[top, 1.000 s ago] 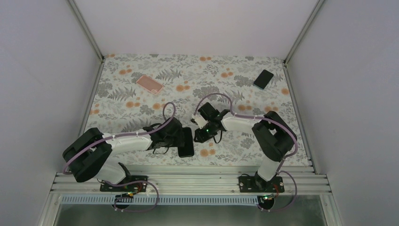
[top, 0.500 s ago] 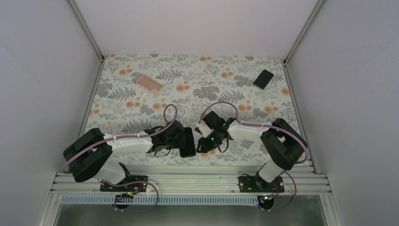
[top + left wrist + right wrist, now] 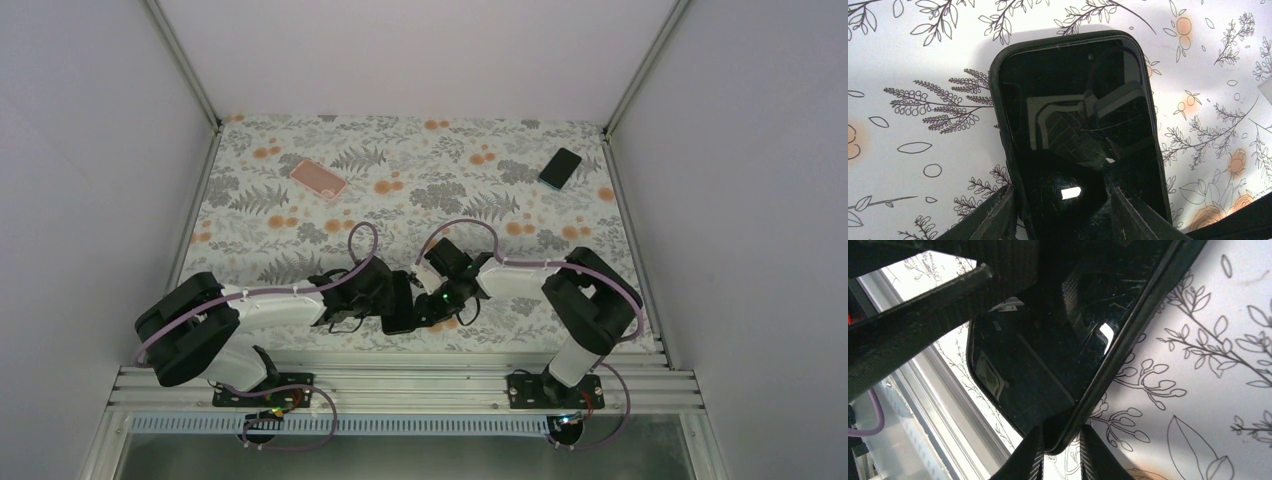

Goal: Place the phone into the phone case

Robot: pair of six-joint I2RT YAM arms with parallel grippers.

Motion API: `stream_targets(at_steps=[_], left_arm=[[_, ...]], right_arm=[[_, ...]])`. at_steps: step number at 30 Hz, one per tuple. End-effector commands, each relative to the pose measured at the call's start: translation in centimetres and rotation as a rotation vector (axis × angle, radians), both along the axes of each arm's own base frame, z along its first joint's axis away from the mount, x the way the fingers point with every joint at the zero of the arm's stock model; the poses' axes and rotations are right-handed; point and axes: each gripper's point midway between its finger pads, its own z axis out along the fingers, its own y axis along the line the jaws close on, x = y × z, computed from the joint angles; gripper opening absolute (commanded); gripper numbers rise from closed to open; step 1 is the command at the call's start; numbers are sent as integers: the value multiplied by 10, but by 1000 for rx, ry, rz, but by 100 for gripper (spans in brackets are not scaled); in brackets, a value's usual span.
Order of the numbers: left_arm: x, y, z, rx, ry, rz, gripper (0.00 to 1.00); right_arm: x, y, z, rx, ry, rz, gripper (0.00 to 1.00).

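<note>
A black phone [image 3: 397,303] lies screen up near the table's front edge, its glass [image 3: 1083,125] framed by the raised rim of a black phone case [image 3: 998,100]. My left gripper [image 3: 383,298] stands over the phone's near end with its jaws apart [image 3: 1060,192]. One finger [image 3: 993,215] is beside the case's left rim and the other [image 3: 1133,215] is over the glass. My right gripper [image 3: 422,308] comes in from the right. Its narrow jaws [image 3: 1060,430] pinch a corner of the case rim [image 3: 1128,340].
A pink flat rectangle [image 3: 318,178] lies at the back left of the flowered tablecloth [image 3: 460,150]. A second dark phone [image 3: 560,167] lies at the back right. The metal rail [image 3: 400,385] runs just in front of the grippers. White walls close three sides.
My right gripper has moved toward the table's front edge along the phone's right side, and now pinches its corner. The left gripper and the phone have barely shifted.
</note>
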Motion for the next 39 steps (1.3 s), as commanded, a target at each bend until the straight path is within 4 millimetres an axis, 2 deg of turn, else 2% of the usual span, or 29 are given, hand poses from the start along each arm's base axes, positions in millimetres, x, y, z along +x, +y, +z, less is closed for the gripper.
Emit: stream_targets(at_steps=[1,11,14,17,22,24,28,31,34,39], left_arm=[[-38,32,-42,135,165,-15,48],[-42,32,-47,105,177,-6,48],[-43,37,-48,106,179,11,48],[-41,40,-46,118,176,24,49],[-32,40,-33,145,147,45,52],[-28,42,-26,165,131,61,55],[-16,43,-11,192,89,92,61],[-8,39,-1,211,75,96,65],[-4,34,4,213,68,93,67],[2,22,4,196,67,76,68]], right_arm=[[-5,-28,-39,-207,-4,-21,17],[-5,-61,-77,-525,-71,-8,16],[-3,-64,-80,-560,-90,-2,15],[3,-44,-61,-447,-122,7,15],[26,-14,3,-249,-276,-18,28],[33,-10,23,-196,-327,-31,32],[49,-9,51,-122,-440,-83,35],[64,-10,67,-63,-506,-140,36],[74,-10,72,-41,-533,-145,39],[93,-6,60,3,-504,-163,39]])
